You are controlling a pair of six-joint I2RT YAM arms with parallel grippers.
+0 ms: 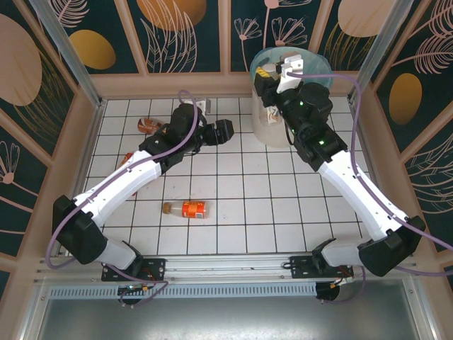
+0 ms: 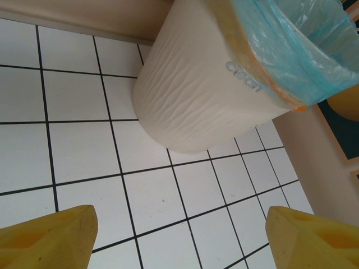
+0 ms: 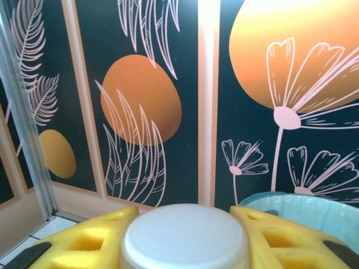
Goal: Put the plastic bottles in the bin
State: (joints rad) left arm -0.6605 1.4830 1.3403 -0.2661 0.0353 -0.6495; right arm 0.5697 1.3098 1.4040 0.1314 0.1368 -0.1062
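Note:
The bin (image 1: 279,131) is a white ribbed bucket with a light blue bag (image 1: 311,60), standing at the back of the tiled table. My right gripper (image 1: 269,76) hovers at the bin's left rim, shut on a plastic bottle. In the right wrist view the bottle's white cap (image 3: 185,235) sits between the yellow fingers (image 3: 84,244), with the bag's rim (image 3: 305,210) just beyond on the right. My left gripper (image 1: 228,132) is left of the bin, open and empty. Its fingertips (image 2: 53,238) stand wide apart over bare tiles, and the bin (image 2: 196,95) is ahead.
An orange-labelled bottle (image 1: 187,209) lies on its side at mid table. A brownish bottle (image 1: 148,125) lies at the back left, and another (image 1: 127,159) peeks out beside the left arm. Patterned walls and a low ledge (image 1: 177,85) enclose the table.

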